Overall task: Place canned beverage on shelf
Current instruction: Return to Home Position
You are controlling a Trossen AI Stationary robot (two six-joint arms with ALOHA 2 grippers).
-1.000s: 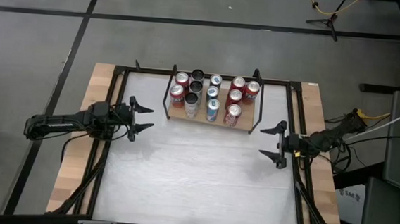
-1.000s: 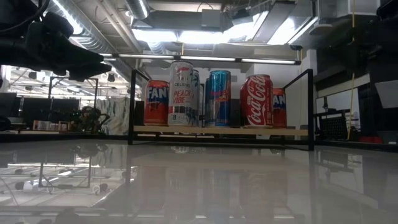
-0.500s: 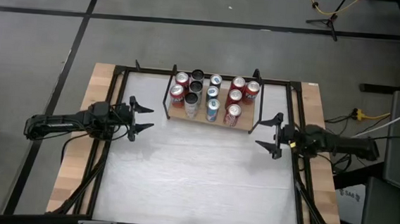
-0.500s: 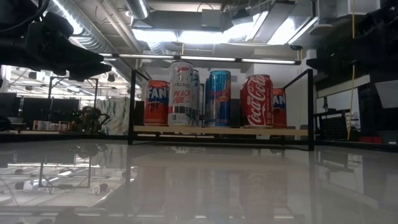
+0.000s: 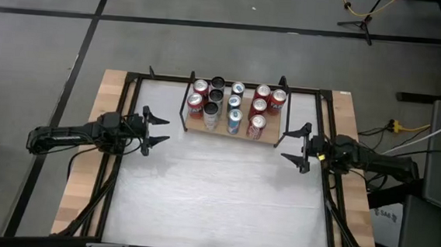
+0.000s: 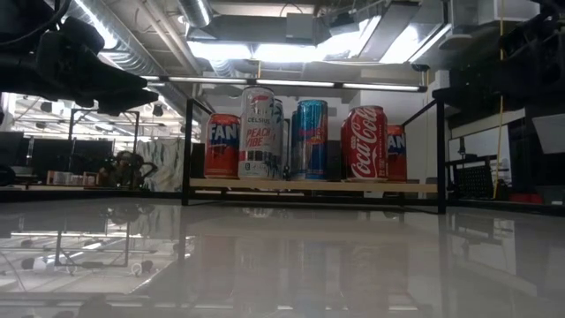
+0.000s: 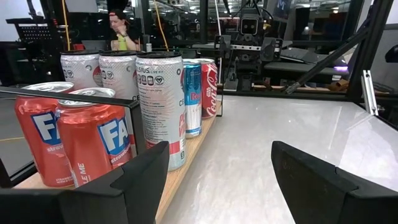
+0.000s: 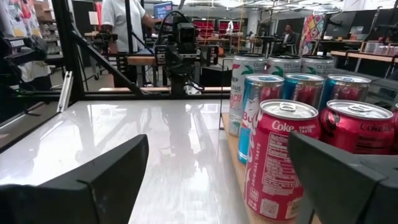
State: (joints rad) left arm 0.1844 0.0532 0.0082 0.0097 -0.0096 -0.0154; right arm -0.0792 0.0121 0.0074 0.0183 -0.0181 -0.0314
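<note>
1. Shelf (image 5: 244,133): a light-brown wooden board with black rod brackets (image 6: 186,150) at both ends, standing on the white tabletop (image 5: 214,209). I use it as the reference for every position below.
2. Canned beverages: all upright on the shelf, in rows running from its front edge to its back. Along the front edge in the low view I read, from one end to the other, Fanta cans (image 6: 222,146), a white-pink Celsius can (image 6: 259,132), a blue Red Bull can (image 6: 310,140) and a Coca-Cola can (image 6: 364,143). In the high view more cans stand behind these front ones.
3. Left gripper (image 5: 162,129): off the Fanta end of the shelf, level with its front edge, near the bracket but not touching it, and held above the tabletop. The jaws are partly open with nothing between them. In my left wrist view the two dark fingers (image 7: 140,180) frame bare tabletop, and the Fanta end of the shelf lies just beside one of them.
4. Right gripper (image 5: 285,147): off the Coca-Cola end of the shelf, close to its front corner but apart from it, and also above the tabletop. Its jaws are wide apart and hold nothing. In my right wrist view the fingers (image 8: 336,180) frame tabletop and part of the front Coca-Cola can, which is the nearest can to them.
5. The two grippers face each other along the front of the shelf.
6. Background: a person (image 7: 118,28) shows in the room beyond the far side of the shelf.
</note>
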